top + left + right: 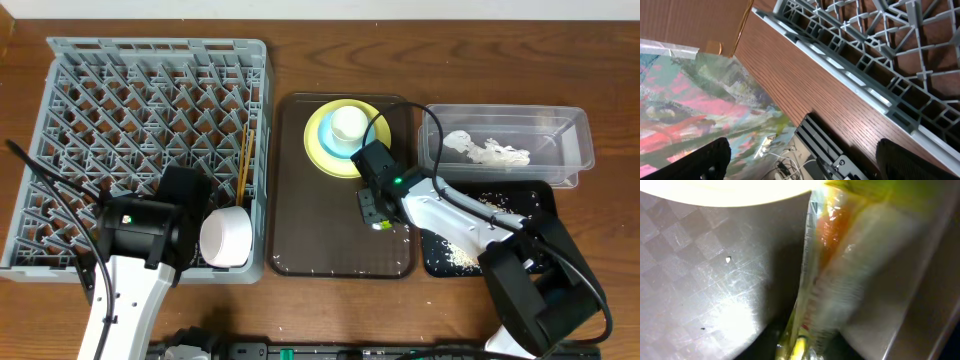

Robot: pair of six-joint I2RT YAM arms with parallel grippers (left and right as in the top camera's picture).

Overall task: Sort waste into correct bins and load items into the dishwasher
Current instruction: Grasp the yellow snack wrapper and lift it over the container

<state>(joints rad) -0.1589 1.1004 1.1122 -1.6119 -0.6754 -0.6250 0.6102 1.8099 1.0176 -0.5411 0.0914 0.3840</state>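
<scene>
A brown wood-grain counter is filling nearly the whole overhead view, and a pale strip is running beyond its far edge. In the left wrist view, brown cardboard is standing past the counter's edge, and a blurred sheet of pink and green is lying below it. A black rail is running along the counter's edge, with loose cables hanging beside it.

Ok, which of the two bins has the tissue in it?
The clear plastic tub; the white tissue lies inside it. The black tray in front of it holds crumbs.
</scene>
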